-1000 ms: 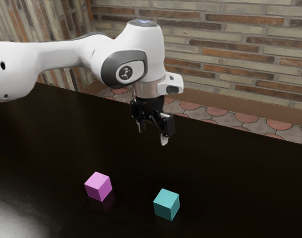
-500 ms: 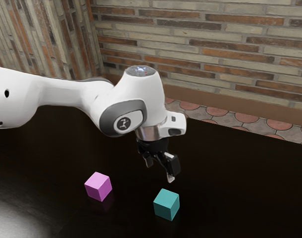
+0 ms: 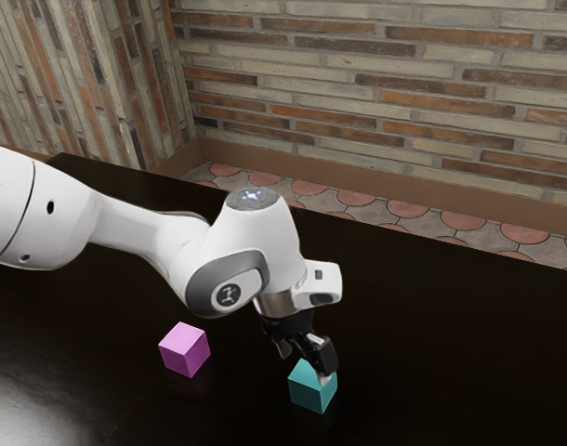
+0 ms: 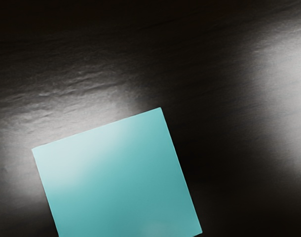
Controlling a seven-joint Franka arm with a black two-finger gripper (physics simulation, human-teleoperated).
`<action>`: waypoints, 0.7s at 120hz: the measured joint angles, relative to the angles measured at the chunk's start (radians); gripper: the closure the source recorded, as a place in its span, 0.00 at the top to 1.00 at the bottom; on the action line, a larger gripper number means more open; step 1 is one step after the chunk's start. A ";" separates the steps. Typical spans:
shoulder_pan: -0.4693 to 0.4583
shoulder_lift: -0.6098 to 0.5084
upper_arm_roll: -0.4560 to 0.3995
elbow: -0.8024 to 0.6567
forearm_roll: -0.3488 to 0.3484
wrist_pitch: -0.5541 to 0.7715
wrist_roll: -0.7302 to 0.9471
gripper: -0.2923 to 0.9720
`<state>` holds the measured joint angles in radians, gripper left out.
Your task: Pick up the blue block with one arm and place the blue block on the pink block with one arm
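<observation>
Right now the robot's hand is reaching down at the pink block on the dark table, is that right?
Not quite. The hand is down at the blue block, not the pink block. The exterior view shows it: the pink block sits by itself toward the exterior view's left, with nothing touching it. The rest is right, since both blocks are on the dark table.

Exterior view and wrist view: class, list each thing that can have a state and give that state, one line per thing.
gripper: open, low at the blue block, one finger on each side of its top
blue block: resting flat on the table, not lifted
pink block: resting on the table, apart from the blue block, nothing on it
</observation>
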<state>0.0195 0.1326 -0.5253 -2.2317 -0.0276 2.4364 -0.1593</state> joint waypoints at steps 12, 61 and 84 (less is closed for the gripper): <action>0.000 0.008 0.002 -0.012 0.000 0.034 0.002 0.77; -0.001 0.086 0.019 0.007 0.000 0.098 0.004 0.77; -0.001 0.123 0.032 0.016 0.000 0.105 0.003 0.77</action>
<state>0.0188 0.2556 -0.4930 -2.2160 -0.0277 2.5417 -0.1566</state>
